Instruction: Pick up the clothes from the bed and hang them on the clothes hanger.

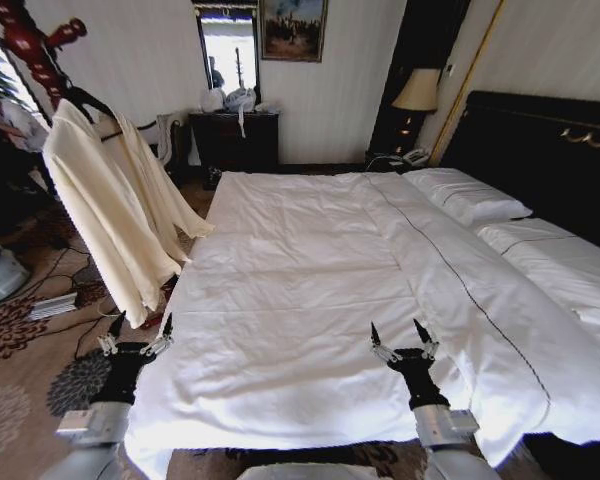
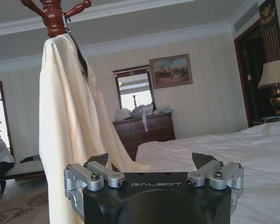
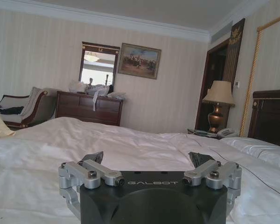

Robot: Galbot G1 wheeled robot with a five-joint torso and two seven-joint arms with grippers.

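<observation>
Both grippers had their fingers spread apart and held nothing. I saw the left gripper (image 1: pixel 137 334) just off the bed's (image 1: pixel 280 260) near left corner, over the patterned carpet (image 1: pixel 20 370), and the right gripper (image 1: pixel 404 339) above the bed's near edge. The clothes (image 1: pixel 110 200) hung on the clothes hanger (image 1: pixel 108 132) from the wooden stand (image 1: pixel 30 45), left of the bed, their hem near the left gripper.

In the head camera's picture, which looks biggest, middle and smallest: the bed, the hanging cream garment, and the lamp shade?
1. The bed, by far the largest.
2. The cream garment.
3. The lamp shade, though it stands farther away, so it may only look that small.
</observation>
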